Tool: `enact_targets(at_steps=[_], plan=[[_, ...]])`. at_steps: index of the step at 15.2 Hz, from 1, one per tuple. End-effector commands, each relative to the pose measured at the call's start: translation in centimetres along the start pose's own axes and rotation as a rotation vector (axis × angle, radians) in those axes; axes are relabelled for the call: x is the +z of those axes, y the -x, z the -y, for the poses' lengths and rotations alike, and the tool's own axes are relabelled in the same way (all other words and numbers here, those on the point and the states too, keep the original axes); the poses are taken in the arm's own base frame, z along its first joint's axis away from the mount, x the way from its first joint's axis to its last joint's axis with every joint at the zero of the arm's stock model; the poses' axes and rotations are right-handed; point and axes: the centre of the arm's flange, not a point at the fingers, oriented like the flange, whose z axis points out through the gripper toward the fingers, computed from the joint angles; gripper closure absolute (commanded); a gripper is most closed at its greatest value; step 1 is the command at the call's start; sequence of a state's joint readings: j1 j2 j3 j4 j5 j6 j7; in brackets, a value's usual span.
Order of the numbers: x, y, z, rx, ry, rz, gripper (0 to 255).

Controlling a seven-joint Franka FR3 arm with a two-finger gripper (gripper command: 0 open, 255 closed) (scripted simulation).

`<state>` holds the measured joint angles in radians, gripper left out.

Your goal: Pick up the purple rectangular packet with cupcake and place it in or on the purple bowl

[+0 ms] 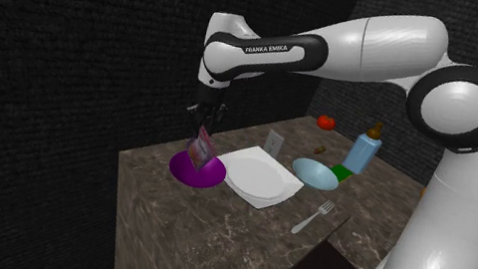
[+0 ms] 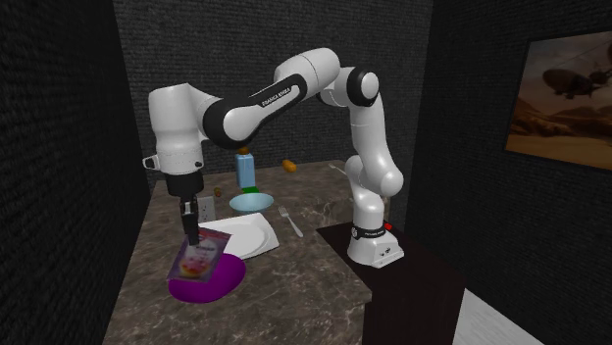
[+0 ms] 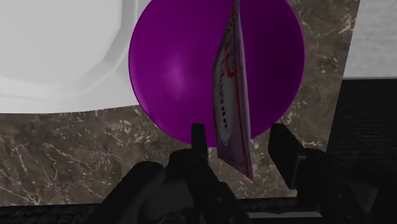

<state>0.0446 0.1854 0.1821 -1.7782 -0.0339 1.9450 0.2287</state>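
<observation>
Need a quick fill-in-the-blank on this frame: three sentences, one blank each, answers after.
1. Below the gripper, the packet is over the ____ bowl.
2. The square plate next to that bowl is ____.
3. The bottle standing behind the light-blue dish is ____.

Missing words: purple; white; blue.
</observation>
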Motion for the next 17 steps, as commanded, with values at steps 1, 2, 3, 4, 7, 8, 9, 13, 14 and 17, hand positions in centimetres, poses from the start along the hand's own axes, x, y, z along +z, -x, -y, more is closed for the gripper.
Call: enact_targets(at_steps=[1, 2, 3, 4, 7, 8, 9, 13, 14, 17], plan=[[0.0, 0.0, 0.0, 0.000, 0.000, 0.000, 0], [0.0, 0.0, 0.0, 0.000, 0.000, 0.000, 0], [0.0, 0.0, 0.0, 0.000, 0.000, 0.000, 0], [0.0, 0.0, 0.0, 0.000, 0.000, 0.000, 0], [-2.6, 0.0, 0.0, 0.000, 0.000, 0.000, 0], [-4.0, 0.0, 0.0, 0.000, 0.000, 0.000, 0], [-5.0, 0.0, 0.0, 0.000, 0.000, 0.000, 0], [-5.0, 0.0, 0.0, 0.000, 0.000, 0.000, 0], [-5.0, 0.0, 0.0, 0.000, 0.000, 0.000, 0], [-5.0, 0.0, 0.0, 0.000, 0.000, 0.000, 0]])
